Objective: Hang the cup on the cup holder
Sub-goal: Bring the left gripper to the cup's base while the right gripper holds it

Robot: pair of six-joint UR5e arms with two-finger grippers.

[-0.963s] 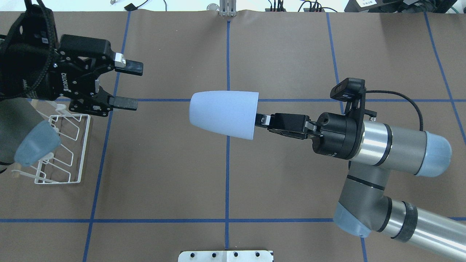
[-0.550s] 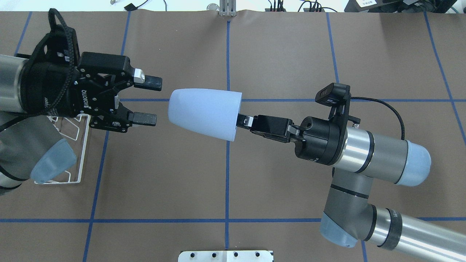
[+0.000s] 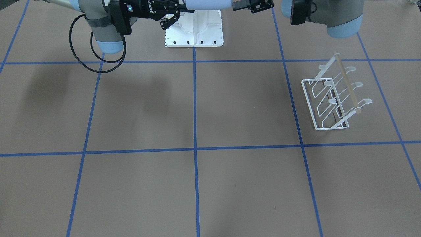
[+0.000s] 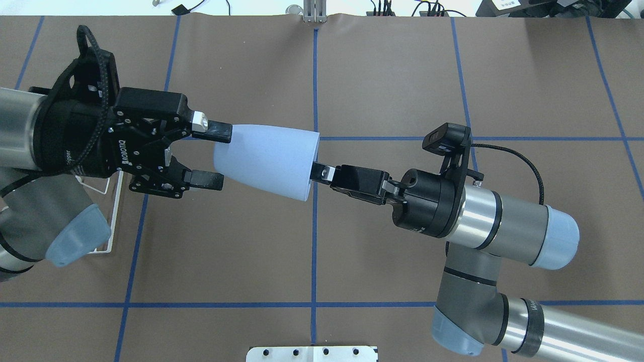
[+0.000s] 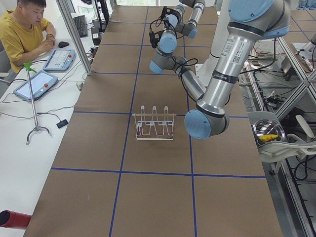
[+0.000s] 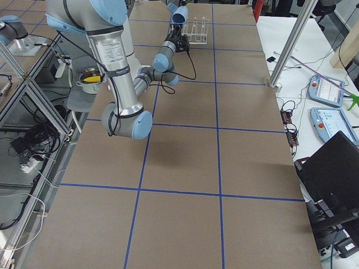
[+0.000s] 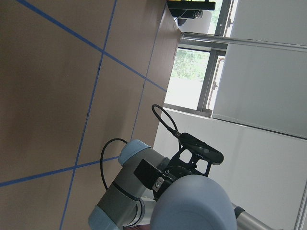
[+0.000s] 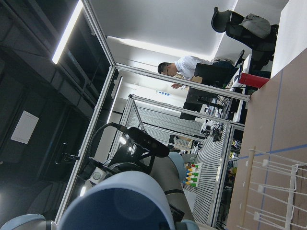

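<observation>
The pale blue cup lies sideways in the air over the table's middle, base to the left. My right gripper is shut on its rim. My left gripper is open, one finger on each side of the cup's base; the far finger looks to touch it. The cup also shows in the left wrist view, the right wrist view and the front view. The white wire cup holder with its wooden rod stands empty on the table, mostly hidden under my left arm in the overhead view.
The big white pedestal stands at the robot's base. Blue tape lines cross the brown table. An operator sits beyond the table's far side. A steel bowl sits off the table.
My right arm carried the cup to the left. My left gripper moved right, still open, and its fingers now flank the cup's base.
</observation>
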